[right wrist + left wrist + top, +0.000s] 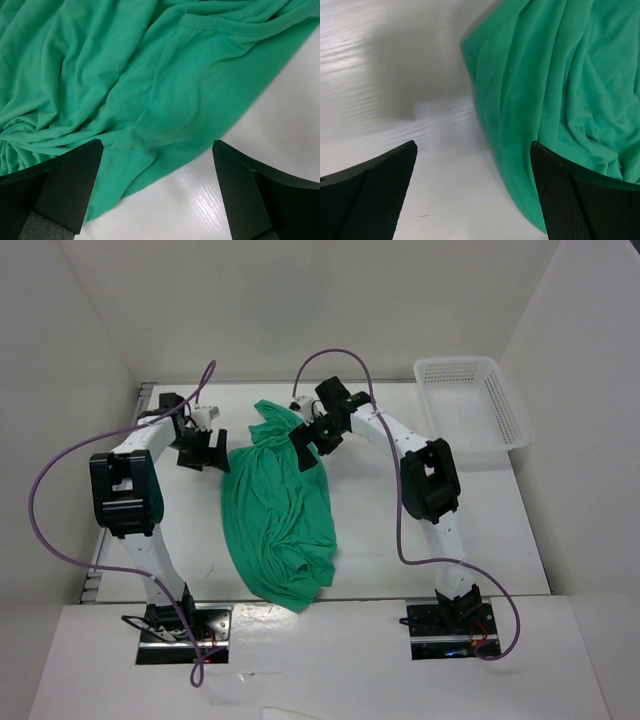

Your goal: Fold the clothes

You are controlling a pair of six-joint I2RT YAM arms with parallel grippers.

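White laminate desk (500, 530) fills the middle of the top view, with white walls on three sides. The emerald-green T-shirt (275, 510) lies crumpled on it, a long rumpled heap running from upper centre to lower centre of the frame. A white mesh basket (522, 430) sits at the upper right, well apart from the shirt. The right pincer (306, 447) hangs over the shirt's upper right edge, spread wide and holding nothing. The left pincer (203, 452), also spread, is just left of the shirt over bare desk.
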